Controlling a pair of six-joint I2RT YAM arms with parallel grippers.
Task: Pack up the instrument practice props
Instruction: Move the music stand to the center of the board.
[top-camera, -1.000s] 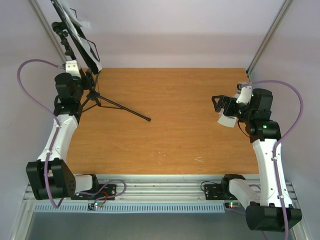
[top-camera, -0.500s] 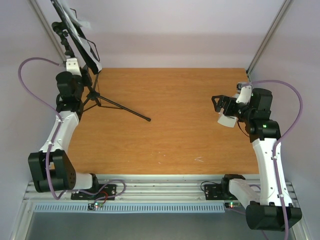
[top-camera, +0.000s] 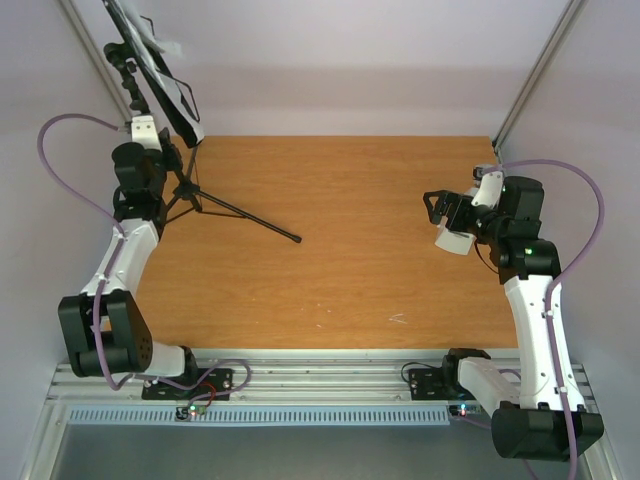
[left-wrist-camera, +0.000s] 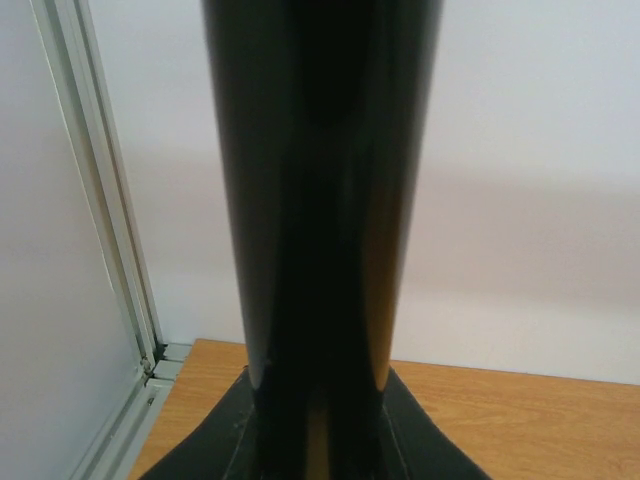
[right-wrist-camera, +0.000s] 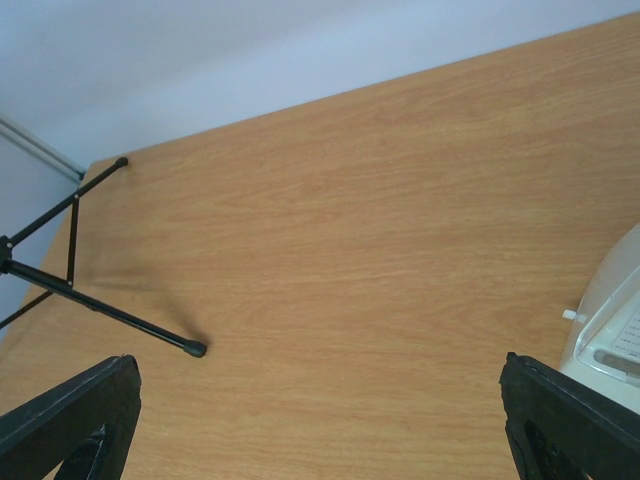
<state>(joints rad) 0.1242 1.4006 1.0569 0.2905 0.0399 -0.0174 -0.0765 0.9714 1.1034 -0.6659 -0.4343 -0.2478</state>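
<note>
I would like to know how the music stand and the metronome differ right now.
The music stand is black and stands tall on tripod legs; the metronome is pale, small and low. The music stand is at the far left with the left end effector around its pole; the metronome sits at the right beside the wide-open right end effector, ungripped. Both rest on the table.

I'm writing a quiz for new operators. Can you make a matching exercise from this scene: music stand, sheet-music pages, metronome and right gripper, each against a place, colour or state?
1. music stand
2. sheet-music pages
3. metronome
4. right gripper

A. pale, at the right side of the table
B. jaws wide open, holding nothing
C. black, standing at the far-left corner
D. white, up on the stand

Pairs: 1-C, 2-D, 3-A, 4-B
</note>
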